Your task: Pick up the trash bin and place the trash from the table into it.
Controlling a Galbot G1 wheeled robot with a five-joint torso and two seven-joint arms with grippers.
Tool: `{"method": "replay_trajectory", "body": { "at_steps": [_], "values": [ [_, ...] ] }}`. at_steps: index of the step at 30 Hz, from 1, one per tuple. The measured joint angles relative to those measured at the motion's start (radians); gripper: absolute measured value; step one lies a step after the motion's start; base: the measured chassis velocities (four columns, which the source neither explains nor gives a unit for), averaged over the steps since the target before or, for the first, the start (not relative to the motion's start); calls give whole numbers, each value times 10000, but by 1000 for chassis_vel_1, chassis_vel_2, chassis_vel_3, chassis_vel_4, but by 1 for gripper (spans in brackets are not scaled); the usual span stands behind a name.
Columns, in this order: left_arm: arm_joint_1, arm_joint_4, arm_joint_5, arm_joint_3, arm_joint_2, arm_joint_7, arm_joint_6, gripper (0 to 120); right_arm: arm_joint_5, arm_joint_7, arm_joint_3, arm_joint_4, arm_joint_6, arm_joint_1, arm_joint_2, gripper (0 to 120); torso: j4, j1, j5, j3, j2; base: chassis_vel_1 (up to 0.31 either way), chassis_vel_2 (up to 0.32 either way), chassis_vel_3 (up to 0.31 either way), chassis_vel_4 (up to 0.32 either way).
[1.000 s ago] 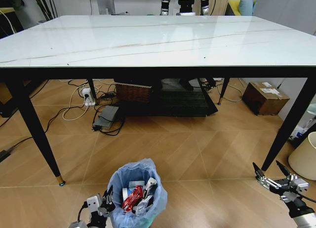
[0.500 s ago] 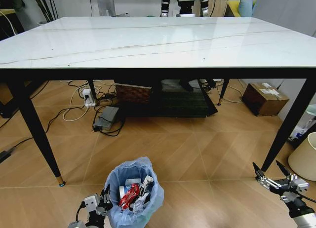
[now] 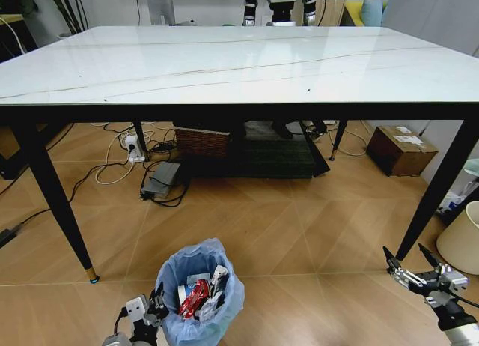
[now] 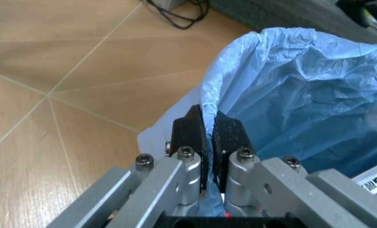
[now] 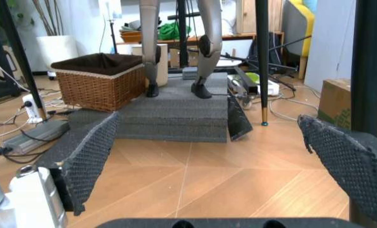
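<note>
Light-blue-lined trash bin (image 3: pixel 199 292) stands on the floor at 6 o'clock from the table (image 3: pixel 239 61), holding trash (image 3: pixel 197 296). Left gripper (image 4: pixel 209 135) pinches its rim shut. Right gripper (image 3: pixel 419 269), at 4 o'clock, gapes wide, empty.

The table (image 3: pixel 224 61) is presenting a white marble-look top with thin grey veins, carried on slim black legs. The wooden floor (image 3: pixel 299 234) is showing a herringbone pattern. Directly on the floor, the trash bin (image 3: pixel 196 295) is standing upright near the front-left table leg. Beneath the table, a wicker basket (image 3: pixel 203 141), a dark grey foam mat (image 3: pixel 273 157), a power strip with cables (image 3: pixel 133 145) and a grey adapter (image 3: pixel 159 178) are lying on the floor. A cardboard box (image 3: pixel 400 148) is sitting to the right.
</note>
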State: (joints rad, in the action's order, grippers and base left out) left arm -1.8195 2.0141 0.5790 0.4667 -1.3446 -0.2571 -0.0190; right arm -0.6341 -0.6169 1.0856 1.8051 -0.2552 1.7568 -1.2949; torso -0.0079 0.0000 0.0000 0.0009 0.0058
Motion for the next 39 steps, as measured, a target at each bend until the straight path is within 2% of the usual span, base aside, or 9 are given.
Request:
{"method": "replay_trajectory", "body": {
  "at_steps": [17, 23, 25, 29, 34, 37, 39],
  "values": [
    [146, -152, 154, 7, 2, -263, -183, 0, 0, 0, 0, 0, 0, 1, 0, 100, 0, 0, -1, 8, 9, 0, 0, 0, 0],
    [151, -157, 72, 8, -18, -197, -151, 23, 0, 0, 0, 0, 0, 0, 0, 100, 0, 0, -1, 10, 11, 0, 0, 0, 0],
    [153, -157, 54, 7, -24, -196, -146, 26, 0, 0, 0, 0, 0, 0, 0, 100, -1, 0, -2, 10, 12, 0, 0, 0, 0],
    [137, -118, -42, 8, -35, -196, -133, 47, 0, 0, 0, 0, 0, 1, 0, 100, 0, -1, -1, 11, 13, 0, 0, 0, 0],
    [121, -58, -146, 20, -44, -195, -76, 58, 0, 0, 0, 0, 0, 0, 0, 100, 0, 0, 0, 11, 14, 0, 0, 0, 0],
    [100, 151, -304, 109, -52, -191, 35, 77, 0, 0, 0, 0, 0, 1, 0, 100, 0, 0, 0, 12, 15, 0, 0, 0, 0],
    [99, 172, -321, 124, -46, -191, 42, 78, 0, 0, 0, 0, 0, 0, 0, 100, 0, 0, 0, 12, 15, 0, 0, 0, 0]
  ]
}}
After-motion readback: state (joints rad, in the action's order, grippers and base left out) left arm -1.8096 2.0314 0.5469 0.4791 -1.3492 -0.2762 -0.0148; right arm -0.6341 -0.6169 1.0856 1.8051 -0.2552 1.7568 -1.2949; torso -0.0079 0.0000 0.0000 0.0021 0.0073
